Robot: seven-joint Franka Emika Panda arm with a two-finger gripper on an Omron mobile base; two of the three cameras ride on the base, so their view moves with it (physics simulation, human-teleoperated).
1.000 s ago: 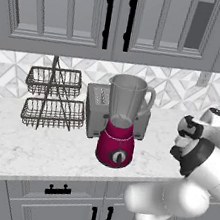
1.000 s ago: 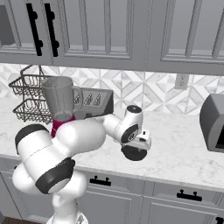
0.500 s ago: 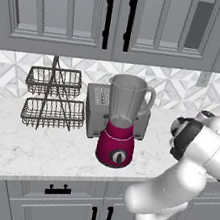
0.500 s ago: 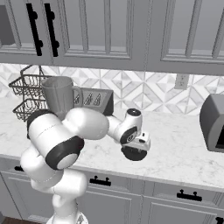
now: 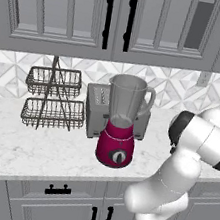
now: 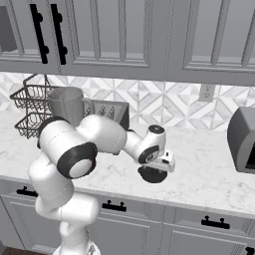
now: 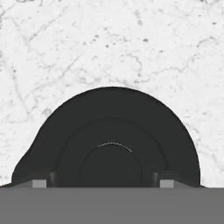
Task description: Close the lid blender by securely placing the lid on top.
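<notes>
Gripper (image 6: 153, 172) was down low over the lid (image 6: 152, 175), which sat flat on the marble counter (image 6: 209, 164) to the right of the blender (image 5: 121, 129) and well apart from it. In the right base view the hand sat directly on top of the black disc, wrist pointing straight down. That is the sensible approach for a flat cap with a raised centre.

In the hand view the lid (image 7: 109, 140) was very close, with concentric rings and a central knob, and the two fingertips (image 7: 39, 183) flanked that knob at the bottom edge. The jaws looked spread either side of the knob, not touching it. I couldn't confirm from these views whether they had begun to pinch, so my call was open and nothing lifted. The lid was still resting on the counter.

The blender stood upright in front of the toaster (image 5: 98, 107), red base forward, jar mouth open at the top, handle to the right. A wire basket rack (image 5: 52, 97) sat further left, out of the way.

My judgement: this was the pre-grasp stage, early in the task. Next would be closing on the knob, lifting clear, carrying left over the jar and setting the lid down level. The main risk is a tilted lid catching the jar rim or a glancing hit tipping the jar.
</notes>
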